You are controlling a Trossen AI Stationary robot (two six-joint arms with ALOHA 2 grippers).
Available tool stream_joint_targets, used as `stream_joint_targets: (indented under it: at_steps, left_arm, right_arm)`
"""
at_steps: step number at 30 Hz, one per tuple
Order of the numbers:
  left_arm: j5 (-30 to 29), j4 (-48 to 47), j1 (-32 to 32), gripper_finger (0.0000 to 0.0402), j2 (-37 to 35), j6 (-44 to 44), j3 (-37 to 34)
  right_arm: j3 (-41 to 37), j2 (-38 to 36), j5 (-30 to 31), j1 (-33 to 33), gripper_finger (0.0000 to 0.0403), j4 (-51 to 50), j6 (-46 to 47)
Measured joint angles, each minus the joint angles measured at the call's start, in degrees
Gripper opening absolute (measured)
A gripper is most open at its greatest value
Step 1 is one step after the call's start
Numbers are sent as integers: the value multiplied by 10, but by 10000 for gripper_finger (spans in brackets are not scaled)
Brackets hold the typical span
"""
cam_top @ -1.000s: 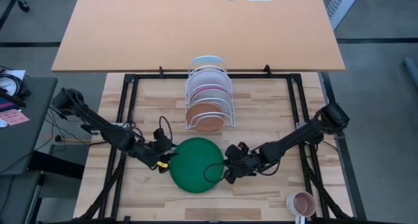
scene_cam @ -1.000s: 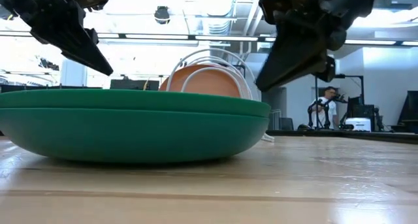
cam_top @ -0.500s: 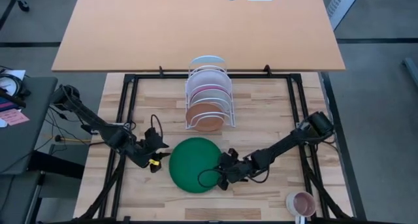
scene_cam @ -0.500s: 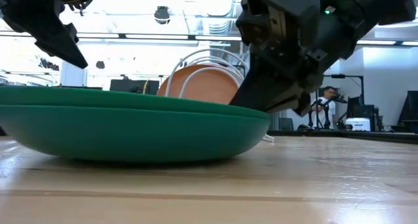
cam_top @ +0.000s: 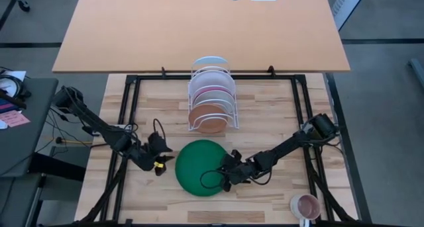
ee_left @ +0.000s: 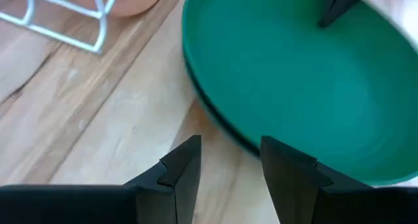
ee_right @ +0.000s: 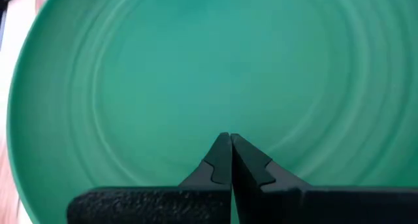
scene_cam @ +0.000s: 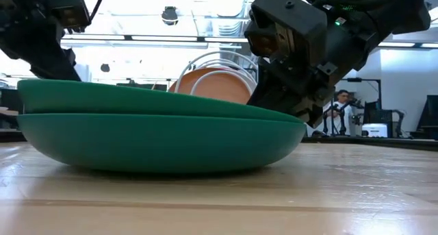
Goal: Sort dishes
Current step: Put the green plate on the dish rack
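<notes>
The left gripper hovers low over the tabletop just left of the dark green plate, near the front edge; its fingers stand partly apart with nothing between them, and their tips sit just short of the plate's rim without touching it. The green plate lies flat at the middle of the front half of the tabletop. In the low view its right side is tipped slightly down.

Behind it, toward the back edge, the white wire rack holds the other dishes on edge: the terracotta plate in the front slot, the magenta plate behind it, then the white plate; a pale bluish dish stands at the very back.

The right gripper is shut with nothing between its fingers, their tips pressing down on the inside of the green plate's right side. The small pink mug stands at the front right corner.

Against a second ago, the left gripper has drawn back off the plate's left rim, the right gripper has gone from slightly apart to fully pinched, and the plate has slid a little to the right.
</notes>
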Motion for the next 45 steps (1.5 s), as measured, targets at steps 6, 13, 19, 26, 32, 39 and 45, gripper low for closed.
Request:
stream_joint_targets:
  at_steps: [6, 13, 19, 26, 32, 39, 45]
  left_arm:
    - [3, 41, 0, 153, 5, -4, 0]
    - [52, 47, 1, 195, 40, -40, 0]
    - [52, 47, 12, 244, 57, -88, 0]
    - [108, 46, 49, 248, 57, -211, 0]
    - [129, 47, 66, 248, 57, -226, 0]
    - [145, 50, 74, 228, 57, -254, 0]
    - [162, 82, 75, 199, 57, -260, 0]
  right_arm:
    - [0, 0, -2, 0, 1, 0, 0]
    - [0, 0, -2, 0, 1, 0, 0]
    - [0, 0, -2, 0, 1, 0, 1]
    - [0, 0, -2, 0, 1, 0, 1]
    - [0, 0, -2, 0, 1, 0, 1]
    - [0, 0, -3, 0, 1, 0, 1]
    - [0, 0, -3, 0, 1, 0, 1]
